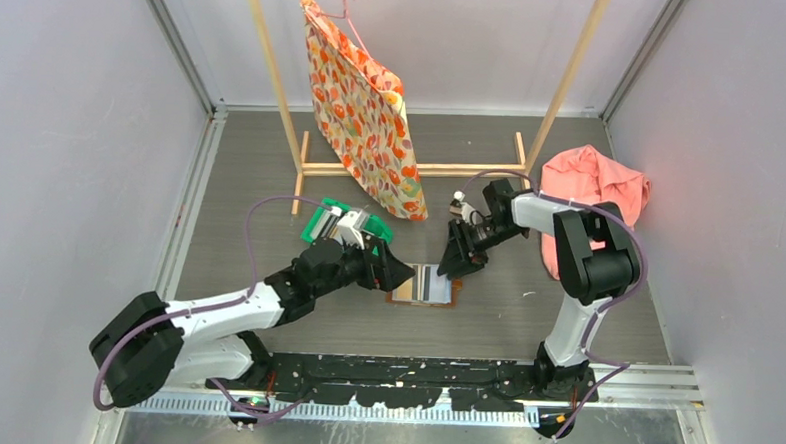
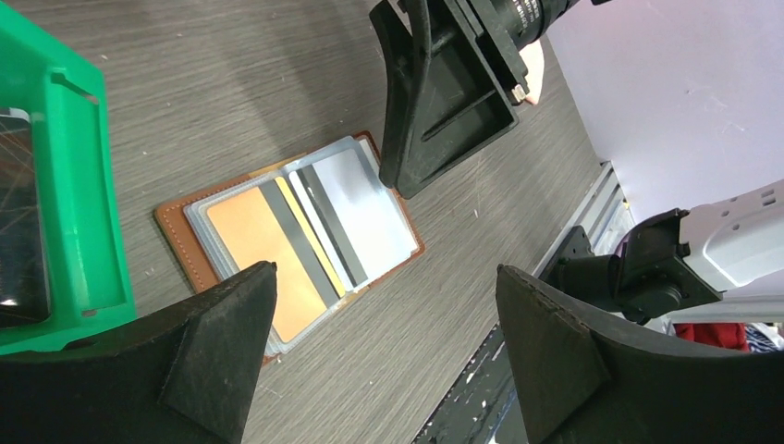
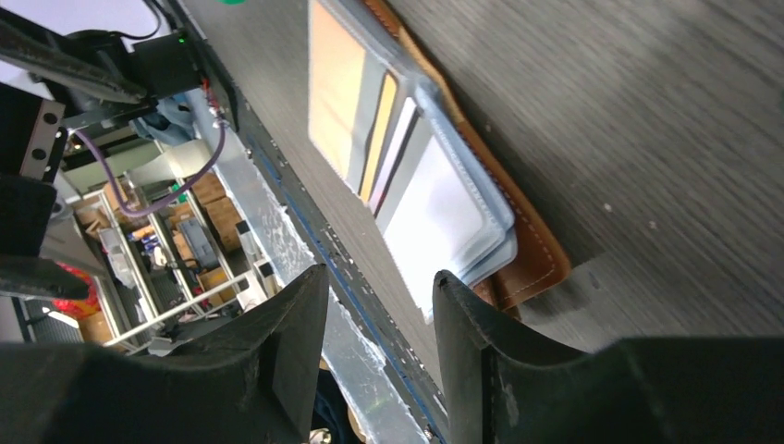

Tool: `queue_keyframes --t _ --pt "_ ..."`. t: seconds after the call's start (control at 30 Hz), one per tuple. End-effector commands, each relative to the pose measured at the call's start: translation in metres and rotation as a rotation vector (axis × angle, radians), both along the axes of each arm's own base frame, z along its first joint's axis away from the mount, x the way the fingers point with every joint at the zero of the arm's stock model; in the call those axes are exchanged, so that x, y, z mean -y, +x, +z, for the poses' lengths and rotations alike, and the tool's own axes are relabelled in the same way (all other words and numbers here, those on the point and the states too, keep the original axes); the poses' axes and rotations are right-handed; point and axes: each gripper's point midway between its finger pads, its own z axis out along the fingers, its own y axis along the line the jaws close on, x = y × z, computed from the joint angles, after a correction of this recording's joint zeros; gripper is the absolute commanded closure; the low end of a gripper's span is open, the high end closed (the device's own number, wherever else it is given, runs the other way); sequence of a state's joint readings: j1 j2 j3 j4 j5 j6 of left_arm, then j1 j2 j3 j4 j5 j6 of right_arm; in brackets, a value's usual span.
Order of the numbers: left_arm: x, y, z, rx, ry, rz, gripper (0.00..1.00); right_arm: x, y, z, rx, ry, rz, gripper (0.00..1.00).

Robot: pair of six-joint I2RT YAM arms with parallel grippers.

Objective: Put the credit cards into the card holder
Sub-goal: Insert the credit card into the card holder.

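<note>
Cards point(image 2: 314, 222) in clear sleeves of open holder point(image 2: 176, 227); left gripper point(image 2: 385, 277) wide, right gripper point(image 3: 381, 276) half-open, both empty.

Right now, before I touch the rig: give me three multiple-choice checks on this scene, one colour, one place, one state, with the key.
1. The bin beside the left jaws is:
A) red
B) green
C) blue

2. The card holder lies:
A) inside the bin
B) clamped in the right jaws
C) open on the table, between the two arms' jaws

3. The left jaws are:
A) shut on a card
B) shut on the card holder
C) wide open and empty

Key:
1 B: a green plastic wall fills the left side of the left wrist view.
2 C: it lies flat on the wood-grain top with the credit cards in it, and nothing grips it.
3 C: the left wrist view shows a wide gap with nothing between them.
</note>
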State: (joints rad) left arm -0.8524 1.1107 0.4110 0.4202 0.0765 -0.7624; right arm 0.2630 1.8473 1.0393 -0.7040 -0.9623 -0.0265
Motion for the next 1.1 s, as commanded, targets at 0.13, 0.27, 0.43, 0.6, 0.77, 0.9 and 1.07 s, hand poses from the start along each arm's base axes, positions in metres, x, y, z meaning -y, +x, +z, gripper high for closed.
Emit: queue_keyframes --t 0.13,0.27,0.43,0.6,0.77,0.9,1.07 --pt "0.019 0.005 0.009 -0.012 -0.079 -0.028 0.14 0.005 0.005 -0.015 0.005 -0.094 -0.008 0.5" --pt "0.024 0.004 0.0 -0.033 -0.068 -0.052 0.17 0.006 0.005 -0.019 0.0 -0.11 -0.009 0.5" --pt "0.029 0.003 -0.013 -0.064 -0.055 -0.066 0.21 0.005 0.007 -0.019 0.0 -0.101 -0.009 0.5" --pt "0.032 0.003 -0.025 -0.096 -0.04 -0.07 0.28 0.0 0.008 -0.016 -0.019 -0.066 -0.006 0.5" --pt "0.033 0.004 -0.036 -0.118 -0.031 -0.065 0.32 -0.001 0.009 -0.013 -0.022 -0.056 -0.006 0.5" --pt "0.037 0.004 -0.043 -0.143 -0.025 -0.076 0.35 -0.004 0.01 -0.008 -0.02 -0.027 0.003 0.51" --pt "0.04 0.003 -0.045 -0.158 -0.033 -0.083 0.37 -0.008 0.011 -0.001 -0.014 0.013 0.017 0.51"
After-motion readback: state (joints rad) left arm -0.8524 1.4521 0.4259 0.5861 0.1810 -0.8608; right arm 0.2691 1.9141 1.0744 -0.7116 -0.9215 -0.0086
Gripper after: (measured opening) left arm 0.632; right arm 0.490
